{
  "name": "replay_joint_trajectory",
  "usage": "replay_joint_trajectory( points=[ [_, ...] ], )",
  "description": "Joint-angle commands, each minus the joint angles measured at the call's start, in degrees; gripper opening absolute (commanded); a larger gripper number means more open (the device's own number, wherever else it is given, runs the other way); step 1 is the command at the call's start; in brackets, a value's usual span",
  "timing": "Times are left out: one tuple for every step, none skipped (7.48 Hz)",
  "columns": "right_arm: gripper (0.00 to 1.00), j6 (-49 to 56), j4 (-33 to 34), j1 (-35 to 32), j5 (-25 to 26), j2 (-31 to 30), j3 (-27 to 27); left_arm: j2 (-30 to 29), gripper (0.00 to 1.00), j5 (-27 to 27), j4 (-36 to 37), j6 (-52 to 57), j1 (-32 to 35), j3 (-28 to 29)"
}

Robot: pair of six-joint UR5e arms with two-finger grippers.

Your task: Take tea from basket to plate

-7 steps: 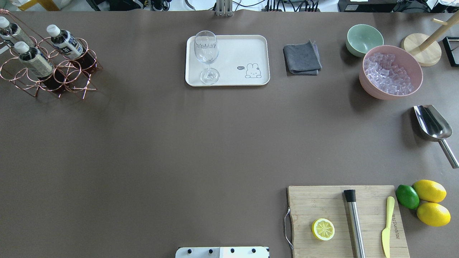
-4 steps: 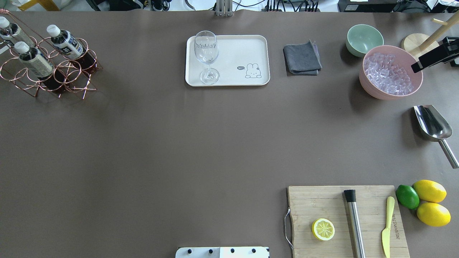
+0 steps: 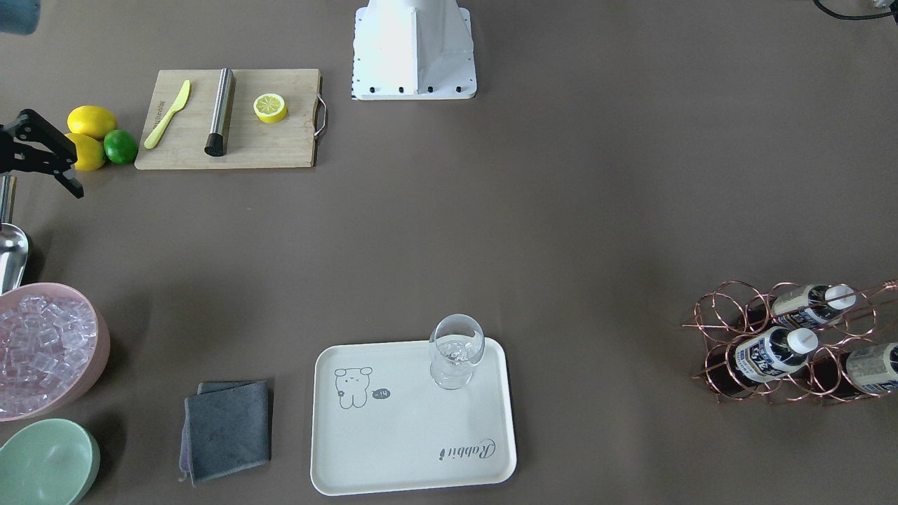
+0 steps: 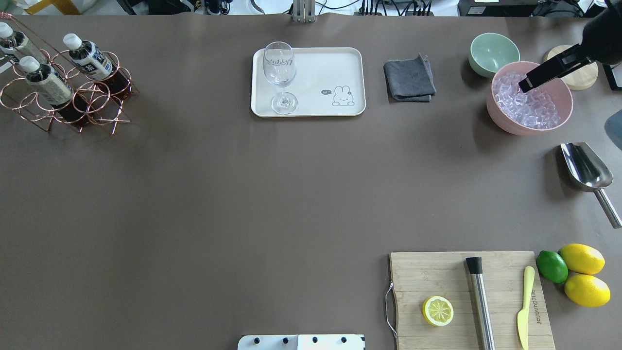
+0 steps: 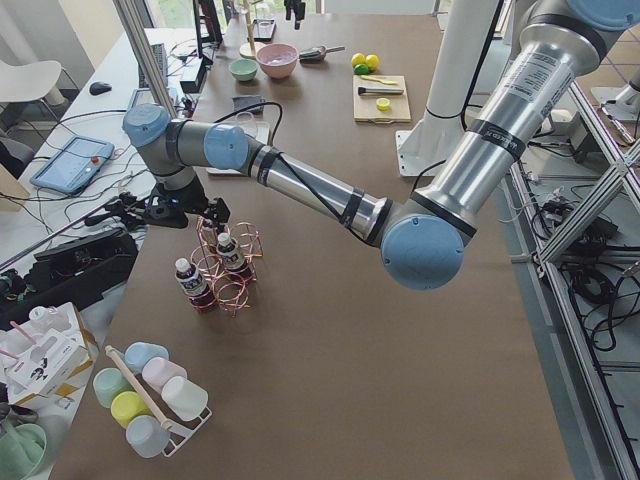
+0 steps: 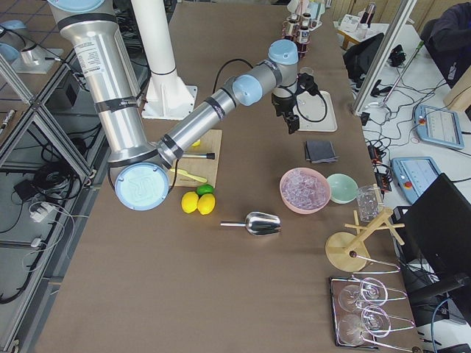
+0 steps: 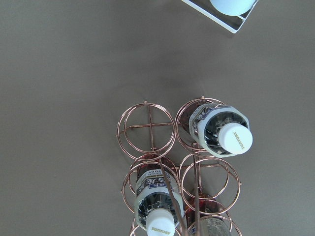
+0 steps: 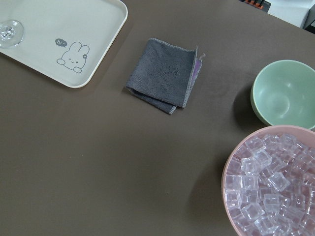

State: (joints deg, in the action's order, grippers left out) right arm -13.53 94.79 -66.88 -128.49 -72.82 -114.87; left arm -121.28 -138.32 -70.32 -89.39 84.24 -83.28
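Both grippers have moved since the earlier overhead shot. The right one has come further in over the counter and now hangs near the pink bowl of ice cubes. Its jaws look spread in the front view, with nothing in them. The left gripper sits just above the basket in the side view, but I can't tell if it's open or closed, since its wrist cam shows no fingers.

All three bottles are in their rings, so no tea is out yet. The plate is well apart from the rack.

My worries from here:
- The bottles lean in those rings. A pull that isn't along the lean could drag the whole wire rack or tip it.
- The neighbouring bottle is close, so wide jaws might bump it.
- A wine glass stands on one end of the plate. Set the bottle down too near it and the glass goes over.
- If the right arm drifts toward the plate too, the arms could clash.
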Motion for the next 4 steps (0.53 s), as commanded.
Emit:
replay_joint_trajectory(
  points=[
    [1.0,0.3,0.0,2.4,3.0,3.0,3.2,-1.5,0.98,1.5,-1.4,-4.7,-2.5,1.1],
    [1.0,1.2,-0.2,2.6,3.0,3.1,3.7,-0.7,0.98,1.5,-2.4,-5.0,-2.5,1.0],
    [1.0,1.5,-0.2,3.2,2.8,3.4,3.2,0.9,0.94,1.4,-3.9,-4.4,-2.4,0.8],
    [1.0,1.3,-0.2,3.8,3.0,3.5,3.2,2.2,0.7,1.2,-4.8,-4.4,-2.1,0.6]
  ],
)
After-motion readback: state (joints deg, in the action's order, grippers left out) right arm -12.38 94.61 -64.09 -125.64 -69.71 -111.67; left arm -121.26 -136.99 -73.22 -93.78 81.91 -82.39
